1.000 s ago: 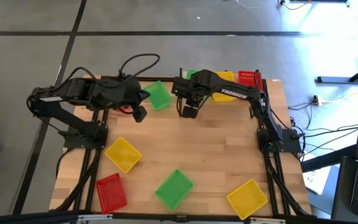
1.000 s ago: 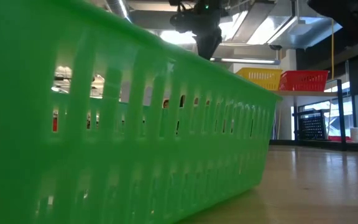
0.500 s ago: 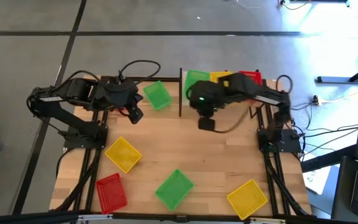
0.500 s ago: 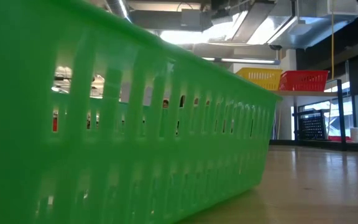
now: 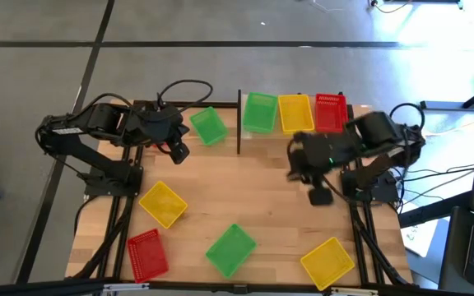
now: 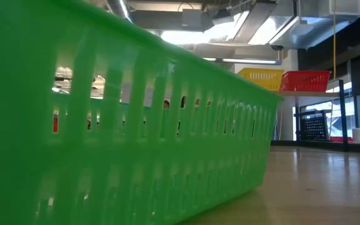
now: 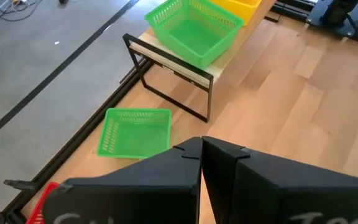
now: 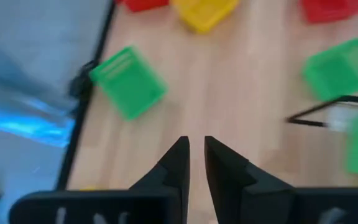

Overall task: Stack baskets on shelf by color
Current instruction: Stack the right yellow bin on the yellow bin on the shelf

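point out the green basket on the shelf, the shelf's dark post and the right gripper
green basket on the shelf (image 5: 259,112), high view, its floor
shelf's dark post (image 5: 239,123), high view, mid-length
right gripper (image 8: 191,149), right wrist view, between fingertips

The left gripper (image 5: 183,154) has its fingers pressed together with nothing between them, arm folded. The right gripper (image 5: 321,196) holds its jaws narrowly parted and empty, arm bent inward.
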Robot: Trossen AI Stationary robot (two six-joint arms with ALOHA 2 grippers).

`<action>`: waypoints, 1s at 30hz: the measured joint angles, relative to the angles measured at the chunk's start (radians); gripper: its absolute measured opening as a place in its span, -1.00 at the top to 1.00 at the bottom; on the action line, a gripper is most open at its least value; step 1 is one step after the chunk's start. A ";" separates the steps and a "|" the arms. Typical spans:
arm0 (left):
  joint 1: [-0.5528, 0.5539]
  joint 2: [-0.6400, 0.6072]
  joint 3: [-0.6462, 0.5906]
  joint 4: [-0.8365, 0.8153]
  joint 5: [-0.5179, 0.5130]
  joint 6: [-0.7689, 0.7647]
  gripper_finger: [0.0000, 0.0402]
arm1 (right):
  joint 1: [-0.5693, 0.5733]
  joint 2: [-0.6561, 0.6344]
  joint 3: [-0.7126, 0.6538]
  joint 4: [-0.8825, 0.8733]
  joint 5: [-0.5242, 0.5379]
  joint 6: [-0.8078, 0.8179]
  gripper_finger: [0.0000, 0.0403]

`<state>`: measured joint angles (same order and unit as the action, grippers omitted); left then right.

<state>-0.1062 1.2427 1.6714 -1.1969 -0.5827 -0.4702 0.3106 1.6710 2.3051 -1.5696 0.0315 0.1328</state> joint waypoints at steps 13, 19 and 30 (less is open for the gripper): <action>0.000 0.000 0.000 0.000 0.005 0.008 1.00 | 0.182 -0.264 -0.526 0.020 -0.016 0.512 0.76; 0.000 0.000 0.000 0.000 0.005 0.009 1.00 | 0.271 -0.287 -0.752 0.208 -0.207 0.444 0.76; 0.000 0.000 0.000 0.000 0.005 0.011 1.00 | 0.335 -0.265 -1.049 0.480 -0.393 0.355 0.76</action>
<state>-0.1062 1.2427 1.6714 -1.1966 -0.5774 -0.4597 0.6454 1.4063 1.2564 -1.0898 -0.3614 0.4879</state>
